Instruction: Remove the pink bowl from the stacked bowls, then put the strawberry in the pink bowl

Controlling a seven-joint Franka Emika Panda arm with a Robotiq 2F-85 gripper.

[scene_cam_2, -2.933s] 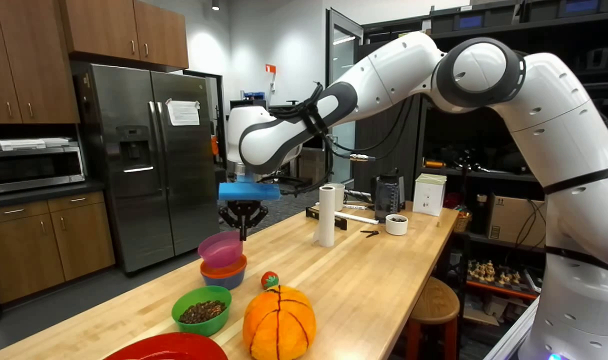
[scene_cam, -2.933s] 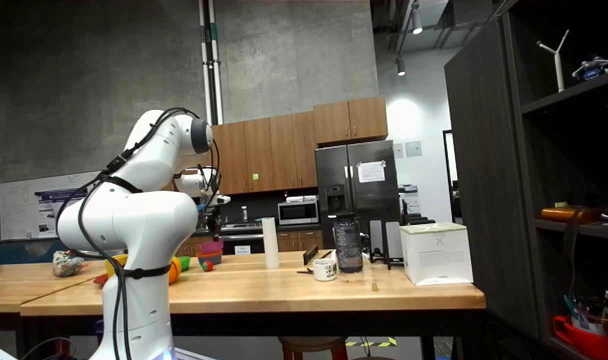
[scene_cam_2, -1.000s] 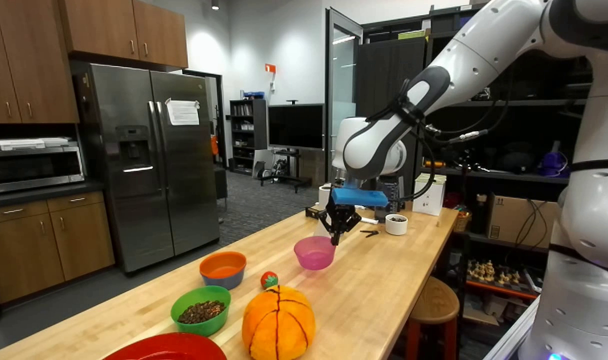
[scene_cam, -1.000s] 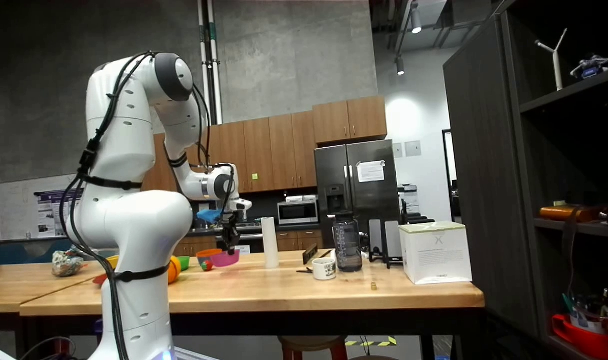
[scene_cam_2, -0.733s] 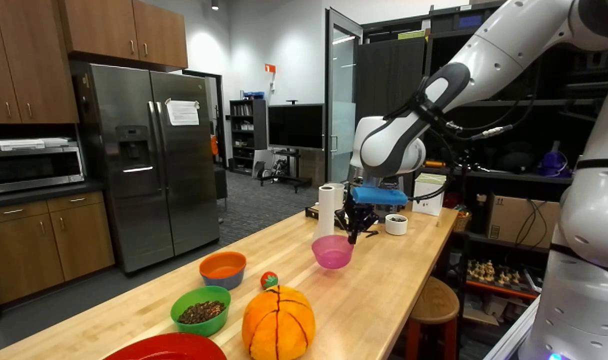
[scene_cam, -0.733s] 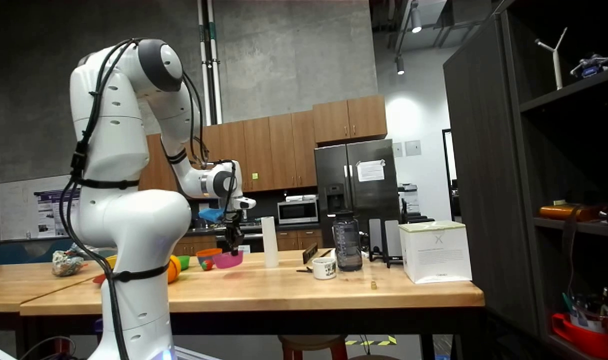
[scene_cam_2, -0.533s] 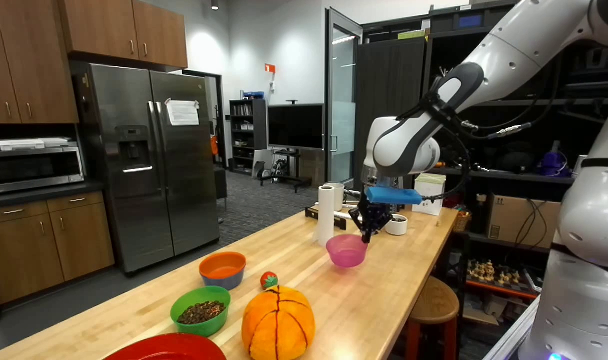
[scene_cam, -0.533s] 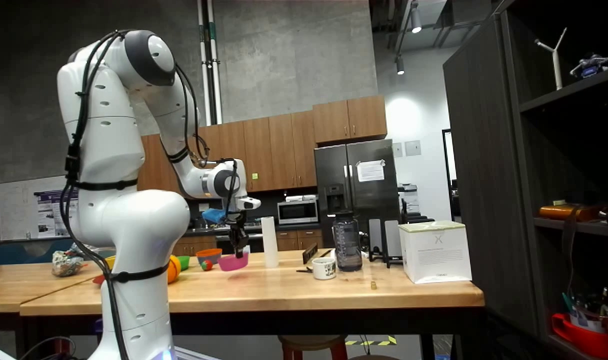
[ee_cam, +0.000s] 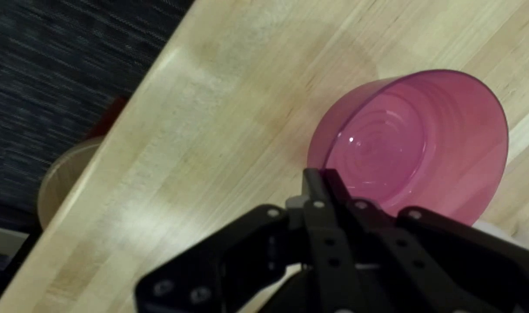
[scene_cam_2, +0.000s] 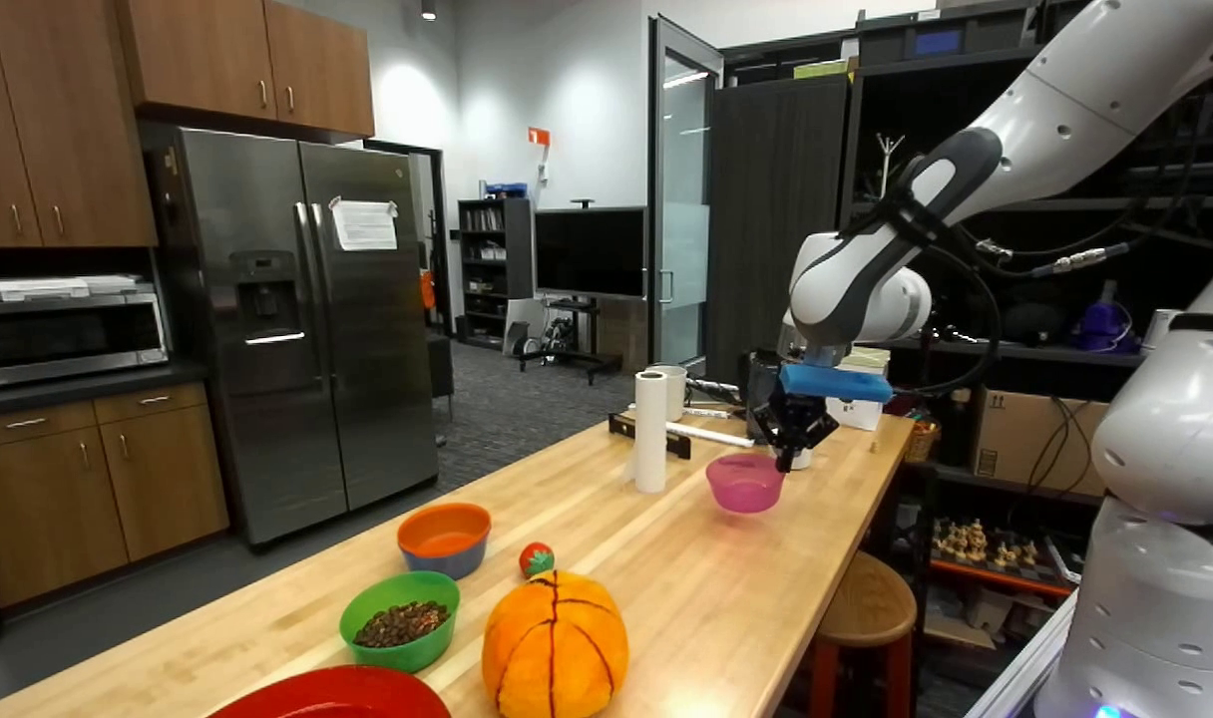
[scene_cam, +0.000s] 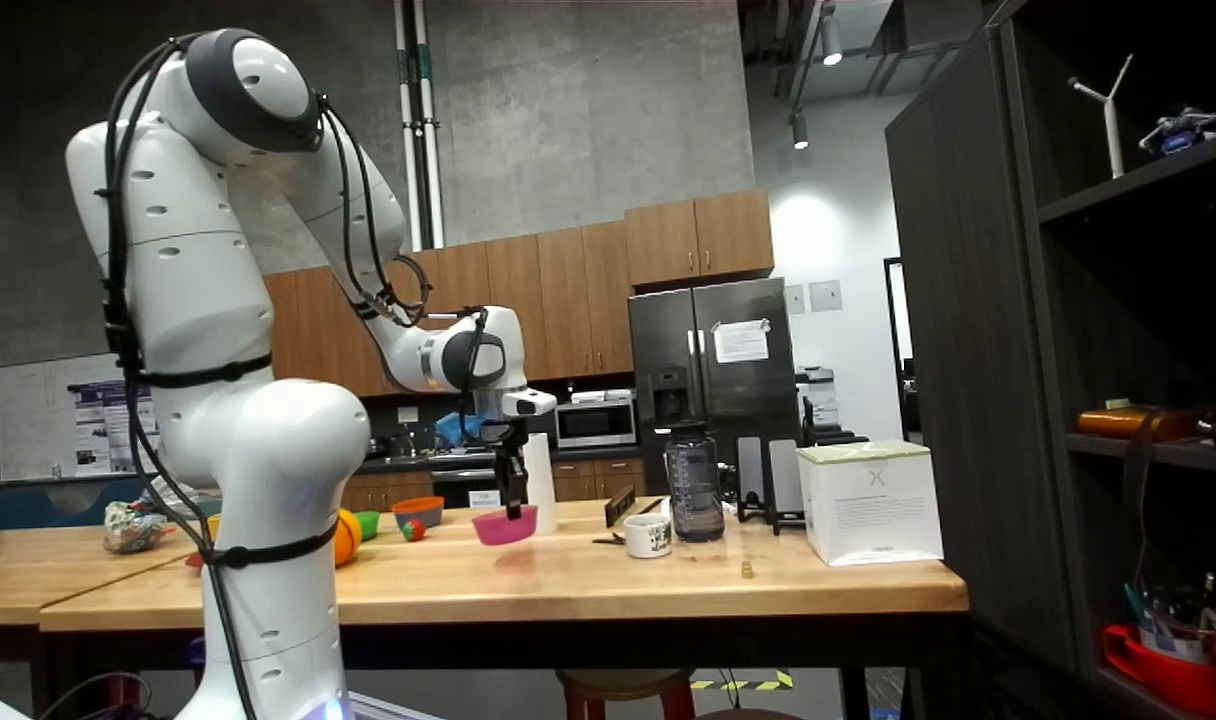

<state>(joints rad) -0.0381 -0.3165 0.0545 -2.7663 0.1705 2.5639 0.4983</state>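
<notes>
My gripper (ee_cam: 320, 171) is shut on the near rim of the pink bowl (ee_cam: 386, 143), one finger inside and one outside. The pink bowl also shows in both exterior views (scene_cam: 504, 528) (scene_cam_2: 742, 487), held a little above the wooden table and slightly tilted. It looks empty. The red strawberry with a green top (scene_cam_2: 537, 559) lies on the table beside the orange ball; it also shows in an exterior view (scene_cam: 414, 531). The remaining stack is an orange bowl (scene_cam_2: 447, 531) inside a blue bowl (scene_cam_2: 459, 564), left of the strawberry. The wrist view does not show the strawberry or stack.
A green bowl (scene_cam_2: 437, 638) of brown bits, an orange plush ball (scene_cam_2: 557, 648) and a red dish (scene_cam_2: 337, 693) stand nearby. A white paper roll (scene_cam_2: 651, 434), a white mug (scene_cam: 649, 537), a dark bottle (scene_cam: 695, 485) and a white box (scene_cam: 871, 505) stand further along the table.
The pink bowl has come off the stack and moved with my gripper to the right in both exterior views, away from the strawberry. The strawberry and other bowls have not moved.
</notes>
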